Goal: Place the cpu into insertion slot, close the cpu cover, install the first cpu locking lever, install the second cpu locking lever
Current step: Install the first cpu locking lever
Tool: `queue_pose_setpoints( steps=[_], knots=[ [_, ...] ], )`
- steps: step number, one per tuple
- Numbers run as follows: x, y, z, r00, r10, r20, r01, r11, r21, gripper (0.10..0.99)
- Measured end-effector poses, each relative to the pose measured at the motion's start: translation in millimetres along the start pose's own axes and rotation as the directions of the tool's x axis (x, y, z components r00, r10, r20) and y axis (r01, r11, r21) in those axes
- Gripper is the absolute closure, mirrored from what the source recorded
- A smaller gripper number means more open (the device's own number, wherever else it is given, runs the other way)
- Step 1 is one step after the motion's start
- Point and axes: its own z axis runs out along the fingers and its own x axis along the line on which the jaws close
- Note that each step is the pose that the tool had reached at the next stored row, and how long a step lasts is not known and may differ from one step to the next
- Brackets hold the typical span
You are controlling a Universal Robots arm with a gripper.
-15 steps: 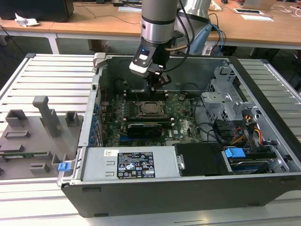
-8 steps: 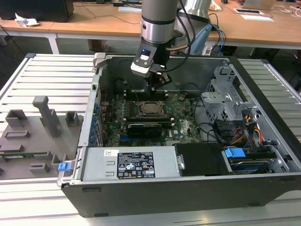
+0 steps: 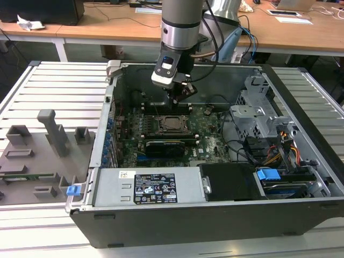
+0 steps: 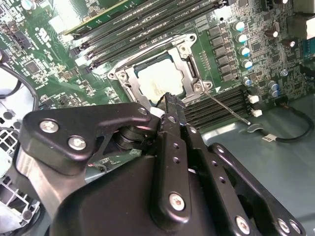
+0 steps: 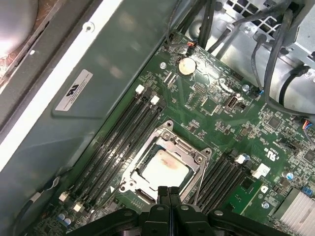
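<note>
The gripper (image 3: 175,101) hangs over the far part of the motherboard (image 3: 210,141), its jaws clenched together on nothing, tips just above the socket (image 3: 160,127). The chip (image 5: 162,169) lies in the socket, with the metal cover (image 5: 178,145) down around it. A thin lever (image 4: 227,106) slants out from one socket corner.

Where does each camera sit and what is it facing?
Exterior view: off the arm, looking down into the open computer case; arm and gripper show.
First wrist view: at the wrist, facing the cpu past the shut gripper.
Second wrist view: at the wrist, behind the gripper, facing the cpu.
All three share the cpu and gripper.
</note>
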Motion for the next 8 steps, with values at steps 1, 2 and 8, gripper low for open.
queue_pose_setpoints(
  steps=[1,2,8],
  knots=[
    [0.0,0.0,0.0,1.0,-0.007,-0.0001,0.007,1.0,0.0,0.98],
    [0.0,0.0,0.0,0.9999,-0.013,-0.0002,0.013,0.9999,0.0,0.98],
    [0.0,0.0,0.0,0.9994,-0.034,-0.0005,0.034,0.9994,0.0,0.98]
  ],
)
